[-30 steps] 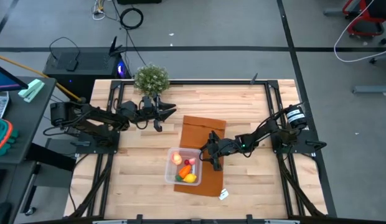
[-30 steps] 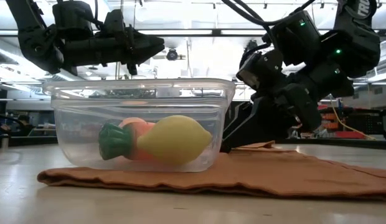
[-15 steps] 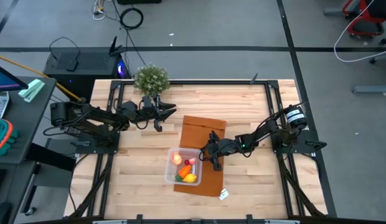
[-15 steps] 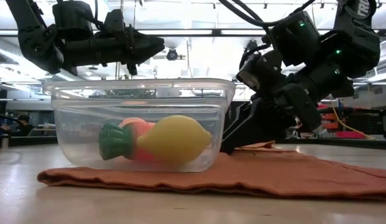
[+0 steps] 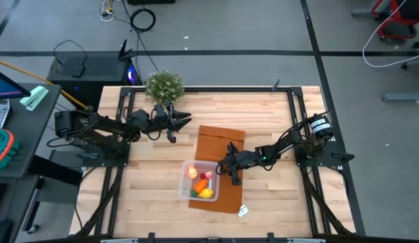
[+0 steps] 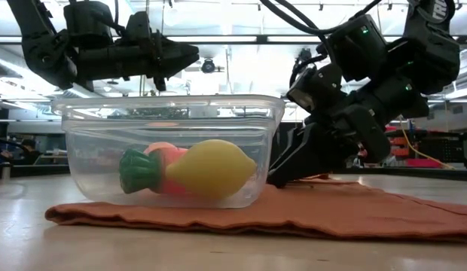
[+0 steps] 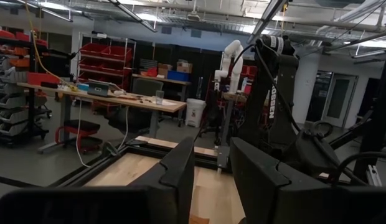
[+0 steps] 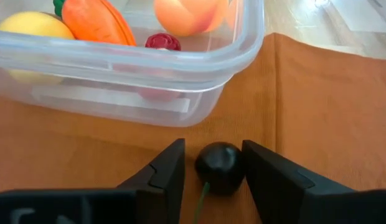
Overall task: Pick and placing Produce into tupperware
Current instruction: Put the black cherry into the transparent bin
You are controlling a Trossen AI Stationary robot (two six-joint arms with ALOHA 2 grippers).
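On the mat: box held lemon, carrot, peach.
Right gripper: jaws spread around a dark cherry.
Left gripper: near plant, jaws slightly apart.

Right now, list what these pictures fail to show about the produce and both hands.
- Dark round piece: between the right hand fingers; contact unclear in the right wrist view, unseen from above.
- Lemon: hides most of the carrot in the low view.
- Left hand: raised near the potted plant.

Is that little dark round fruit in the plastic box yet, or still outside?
Outside. The dark fruit lies on the brown mat beside the tupperware, between the right gripper's open fingers, not yet gripped.
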